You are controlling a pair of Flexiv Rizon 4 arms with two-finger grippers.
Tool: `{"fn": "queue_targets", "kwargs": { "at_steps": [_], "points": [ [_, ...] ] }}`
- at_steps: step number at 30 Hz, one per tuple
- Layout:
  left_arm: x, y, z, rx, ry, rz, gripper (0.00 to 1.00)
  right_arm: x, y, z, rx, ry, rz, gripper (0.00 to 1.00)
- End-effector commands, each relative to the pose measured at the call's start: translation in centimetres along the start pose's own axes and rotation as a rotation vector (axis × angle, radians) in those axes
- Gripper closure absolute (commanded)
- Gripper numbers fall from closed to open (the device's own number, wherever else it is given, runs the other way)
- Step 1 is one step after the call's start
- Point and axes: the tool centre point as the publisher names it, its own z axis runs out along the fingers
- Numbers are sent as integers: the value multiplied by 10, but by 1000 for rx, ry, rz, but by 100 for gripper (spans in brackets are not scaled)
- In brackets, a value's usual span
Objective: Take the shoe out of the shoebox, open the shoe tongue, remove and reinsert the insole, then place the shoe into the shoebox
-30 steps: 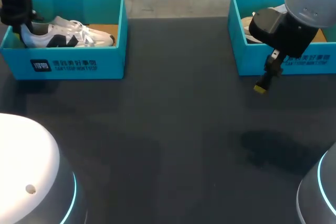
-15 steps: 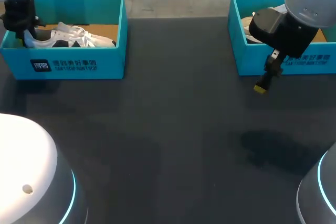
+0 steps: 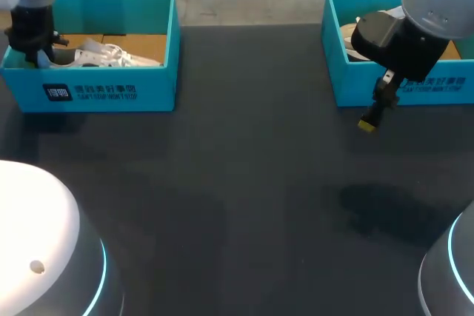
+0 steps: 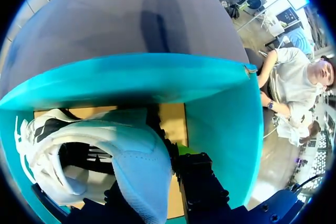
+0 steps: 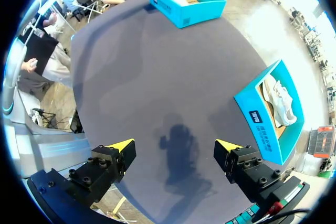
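Left gripper point(image 3: 35, 51) is clamped on the heel of the shoe point(image 3: 100, 55), which sits low inside the shoebox point(image 3: 111, 90), upper left of the frame. Risk: if we release before the sole seats, the shoe tips or hangs on the box wall. Right gripper point(image 5: 173, 146) hangs spread apart over the table point(image 3: 237, 183), holding nothing. The heel hides the contact. We can't see the sole or insole.

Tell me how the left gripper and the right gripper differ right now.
The left gripper is shut on the heel of the shoe; the right gripper is open and holds nothing. The left gripper is down inside the left shoebox, while the right gripper hangs over the bare table in front of the right shoebox. Shared: each is at its own teal shoebox.
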Motion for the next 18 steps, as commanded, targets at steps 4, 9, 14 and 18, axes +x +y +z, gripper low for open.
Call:
{"fn": "queue_targets", "kwargs": {
  "at_steps": [4, 9, 14, 18],
  "points": [
    [-2, 6, 10, 18, 5, 13, 100, -1, 2, 1, 5, 2, 1, 0],
    [-3, 7, 19, 31, 19, 22, 100, -1, 2, 1, 5, 2, 1, 0],
    [-3, 5, 20, 34, 20, 32, 94, -1, 2, 1, 5, 2, 1, 0],
    [-3, 3, 14, 20, 9, 34, 35, -1, 2, 1, 5, 2, 1, 0]
  ]
}}
